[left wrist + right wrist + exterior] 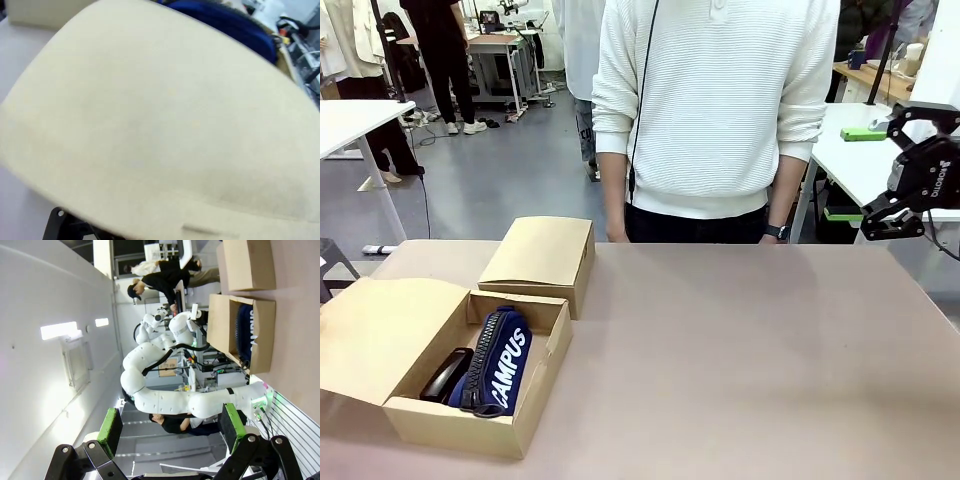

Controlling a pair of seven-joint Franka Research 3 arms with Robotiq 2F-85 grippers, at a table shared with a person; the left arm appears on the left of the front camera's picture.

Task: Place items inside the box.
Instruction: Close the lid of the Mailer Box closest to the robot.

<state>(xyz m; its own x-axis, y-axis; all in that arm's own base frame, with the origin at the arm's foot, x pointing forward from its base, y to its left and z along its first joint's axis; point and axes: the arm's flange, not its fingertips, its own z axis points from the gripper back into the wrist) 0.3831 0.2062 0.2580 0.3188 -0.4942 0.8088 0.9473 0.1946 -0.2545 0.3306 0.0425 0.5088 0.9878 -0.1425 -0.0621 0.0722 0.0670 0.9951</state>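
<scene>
Brown table, open cardboard box holding navy zip pouch and black stapler, right gripper raised with jaws wide apart, left jaws wide open.

We are seeing the open box sitting at the desk's left front, the zip pouch and a stapler lying inside, the stapler left of the pouch; a closed box is resting just behind.

Robotics lab or workshop: white worktables on grey floor, equipment-laden bench, white robot arm beside cabling.
</scene>
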